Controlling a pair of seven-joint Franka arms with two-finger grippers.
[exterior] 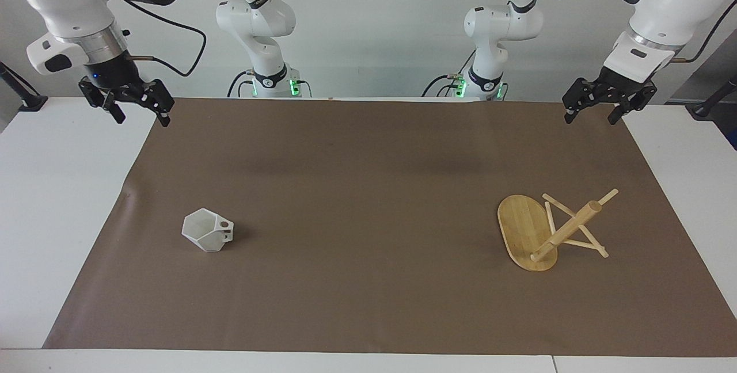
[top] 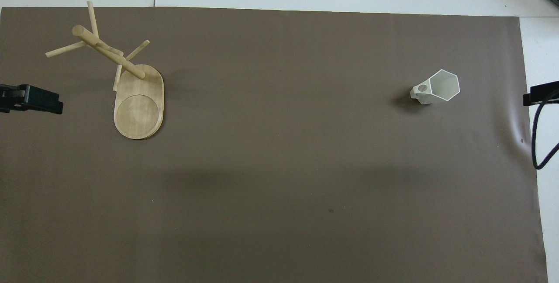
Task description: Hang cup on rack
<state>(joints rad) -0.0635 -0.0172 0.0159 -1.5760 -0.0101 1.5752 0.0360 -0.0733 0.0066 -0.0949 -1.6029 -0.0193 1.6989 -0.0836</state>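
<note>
You see the cup (exterior: 207,231) upright, well apart from the rack (exterior: 550,231). Your left gripper (exterior: 594,109) and right gripper (exterior: 133,109) hang spread wide, holding nothing.

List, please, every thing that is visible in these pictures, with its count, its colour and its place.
cup: 1, white, upright on the brown mat toward the right arm's end of the table, its handle turned toward the table's middle.
rack: 1, light bamboo, standing on the brown mat toward the left arm's end of the table, no cup on its pegs.
brown mat: 1, brown, covering most of the table.
table: 1, white, showing around the mat.
right end effector: 1, black, open, raised over the mat's corner at the right arm's end, holding nothing.
left end effector: 1, black, open, raised over the mat's corner at the left arm's end, waiting, holding nothing.
</note>
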